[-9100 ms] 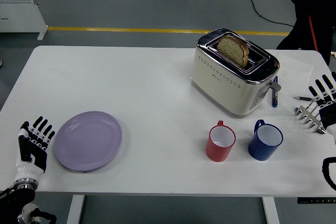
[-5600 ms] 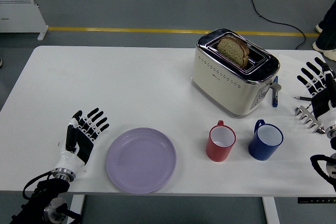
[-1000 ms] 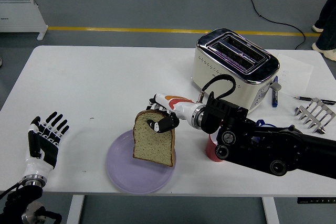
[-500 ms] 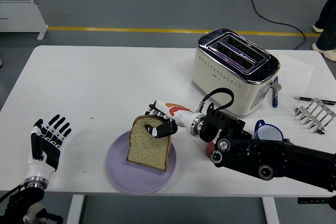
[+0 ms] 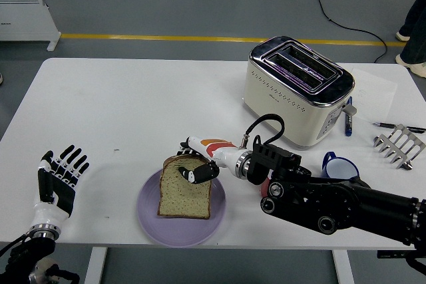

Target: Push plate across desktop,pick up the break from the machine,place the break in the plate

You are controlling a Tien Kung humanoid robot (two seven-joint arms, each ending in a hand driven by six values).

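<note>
A slice of brown bread [image 5: 185,191] lies nearly flat on the lavender plate [image 5: 152,214] near the table's front edge. My right hand [image 5: 197,166] reaches in from the right, its fingers still curled over the slice's top crust. The cream and chrome toaster [image 5: 299,90] stands at the back right with both slots empty. My left hand [image 5: 57,181] rests at the front left corner, fingers spread, holding nothing.
A blue mug [image 5: 340,166] shows behind my right forearm; a red mug [image 5: 265,188] is mostly hidden by it. A blue pen [image 5: 348,119] lies beside the toaster, a metal rack [image 5: 399,144] and a black pen [image 5: 399,126] at the right edge.
My right hand has taken the bread from upright in the toaster to almost flat on the plate. The left hand has shifted a little.
</note>
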